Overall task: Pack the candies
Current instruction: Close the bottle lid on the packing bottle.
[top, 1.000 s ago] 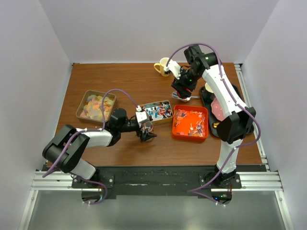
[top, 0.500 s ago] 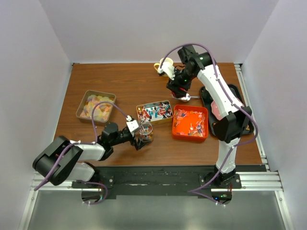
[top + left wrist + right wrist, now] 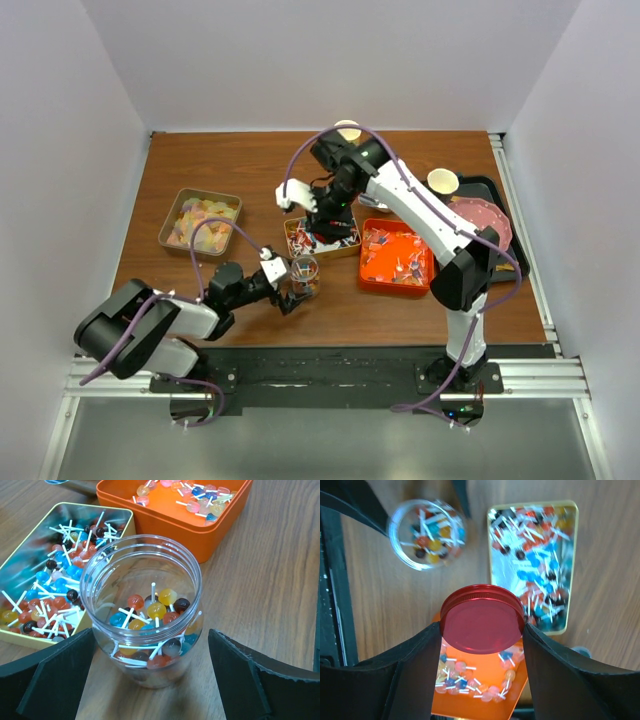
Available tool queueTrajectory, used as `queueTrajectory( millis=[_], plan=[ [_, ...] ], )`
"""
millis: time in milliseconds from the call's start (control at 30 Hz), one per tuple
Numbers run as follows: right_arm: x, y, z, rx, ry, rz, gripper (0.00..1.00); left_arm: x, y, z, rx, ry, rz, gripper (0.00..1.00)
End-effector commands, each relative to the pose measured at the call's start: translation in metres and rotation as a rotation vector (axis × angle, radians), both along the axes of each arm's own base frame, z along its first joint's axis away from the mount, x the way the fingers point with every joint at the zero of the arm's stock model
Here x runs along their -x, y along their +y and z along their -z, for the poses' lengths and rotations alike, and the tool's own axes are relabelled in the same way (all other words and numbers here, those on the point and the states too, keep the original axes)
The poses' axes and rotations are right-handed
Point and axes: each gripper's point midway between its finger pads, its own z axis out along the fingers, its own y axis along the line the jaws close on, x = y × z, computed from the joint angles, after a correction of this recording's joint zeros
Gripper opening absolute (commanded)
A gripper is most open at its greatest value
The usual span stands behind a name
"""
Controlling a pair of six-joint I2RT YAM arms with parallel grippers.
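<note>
- Over the middle of the table [image 3: 250, 165], my overhead view loses a good part of the gold tin [image 3: 345, 238] under the right arm, and I cannot find the red lid from up there at all.
- At the far edge, a yellow mug [image 3: 348, 127] shows only its rim above that same arm.
- From the right wrist, the orange tray [image 3: 475, 692] is partly covered by the lid [image 3: 482, 622] and the fingers [image 3: 410, 680], and the jar [image 3: 427, 532] looks blurred.
- From the left wrist, the gold tin and the orange tray both run off the frame edges.
- Left gripper [image 3: 150, 645]: spread as wide as it goes, one finger on each side of the clear jar. I see bare wood between each finger and the glass, so it is touching nothing.
- Right gripper [image 3: 482, 630]: pinching the round red lid by its rim, flat side toward the camera. It hangs above the gold tin, with the jar off to one side.
- The candies [image 3: 156, 611] partly fill the open jar. More lie heaped in the gold tin just beside it, in the orange tray, and in a square tin [image 3: 200, 220] well off to the left.
</note>
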Motion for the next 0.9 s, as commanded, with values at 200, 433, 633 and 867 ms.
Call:
queueTrajectory(
  millis=[200,433,633,867],
  plan=[
    [0.057,-0.024,-0.010,0.096,0.146,-0.061,0.47,0.003,-0.013,-0.014,0.064,-0.110,0.079,0.89],
    [0.091,-0.021,0.007,0.155,0.159,-0.203,0.47,0.008,-0.012,-0.009,0.058,-0.140,0.100,0.77],
    [0.110,-0.017,0.017,0.187,0.170,-0.285,0.47,0.001,-0.012,-0.005,0.041,-0.118,0.078,0.62],
    [0.105,-0.003,0.031,0.211,0.135,-0.298,0.47,0.001,-0.012,-0.002,0.033,-0.106,0.081,0.45]
  ],
)
